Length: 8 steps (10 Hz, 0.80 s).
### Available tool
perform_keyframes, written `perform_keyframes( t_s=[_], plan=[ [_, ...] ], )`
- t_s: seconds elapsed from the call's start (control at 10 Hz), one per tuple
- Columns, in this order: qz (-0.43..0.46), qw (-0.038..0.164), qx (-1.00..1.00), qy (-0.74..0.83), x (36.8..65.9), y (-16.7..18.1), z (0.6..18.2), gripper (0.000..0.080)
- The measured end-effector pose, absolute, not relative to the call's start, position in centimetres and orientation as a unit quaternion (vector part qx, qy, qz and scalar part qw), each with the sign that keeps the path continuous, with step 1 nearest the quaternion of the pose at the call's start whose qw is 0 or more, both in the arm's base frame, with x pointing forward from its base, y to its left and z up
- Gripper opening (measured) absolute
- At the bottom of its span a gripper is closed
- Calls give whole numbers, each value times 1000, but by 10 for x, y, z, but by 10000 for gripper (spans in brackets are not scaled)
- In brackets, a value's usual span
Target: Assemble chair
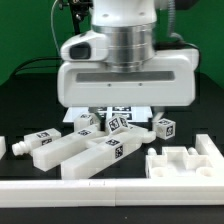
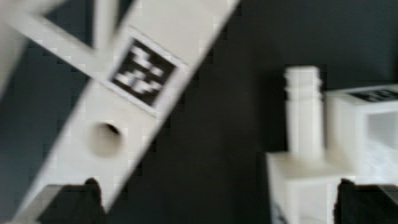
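Note:
The chair lies in loose white tagged parts on the black table. Long bars (image 1: 95, 155) lie side by side at the exterior view's left. Small cubes (image 1: 118, 125) stand behind them, and the square seat frame (image 1: 185, 160) is at the right. The arm's white hand (image 1: 125, 80) hangs low over the cubes and its fingers show faintly below it. In the wrist view my gripper (image 2: 217, 205) is open with mostly dark table between its fingertips. A tagged bar with a round hole (image 2: 111, 132) runs past one fingertip. Another white part with a peg (image 2: 317, 120) lies by the other.
The marker board (image 1: 108, 110) lies flat behind the cubes, partly under the hand. A long plain white border rail (image 1: 110, 192) runs along the front edge. A green wall stands behind the table.

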<state>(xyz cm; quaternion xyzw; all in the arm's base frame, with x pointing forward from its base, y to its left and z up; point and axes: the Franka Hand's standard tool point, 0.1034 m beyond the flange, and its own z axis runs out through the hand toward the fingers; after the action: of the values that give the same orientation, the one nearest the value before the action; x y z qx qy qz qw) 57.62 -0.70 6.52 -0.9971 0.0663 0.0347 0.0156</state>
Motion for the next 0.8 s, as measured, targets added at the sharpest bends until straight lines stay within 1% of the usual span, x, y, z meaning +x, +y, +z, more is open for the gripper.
perform_keyframes(
  t_s=[0.1,0.6,0.8],
  plan=[
    [39,19,-996,81,574,-17,64,649],
    [38,18,-996,77,574,-15,63,649],
    [58,22,-995,76,564,-40,68,649]
  ],
)
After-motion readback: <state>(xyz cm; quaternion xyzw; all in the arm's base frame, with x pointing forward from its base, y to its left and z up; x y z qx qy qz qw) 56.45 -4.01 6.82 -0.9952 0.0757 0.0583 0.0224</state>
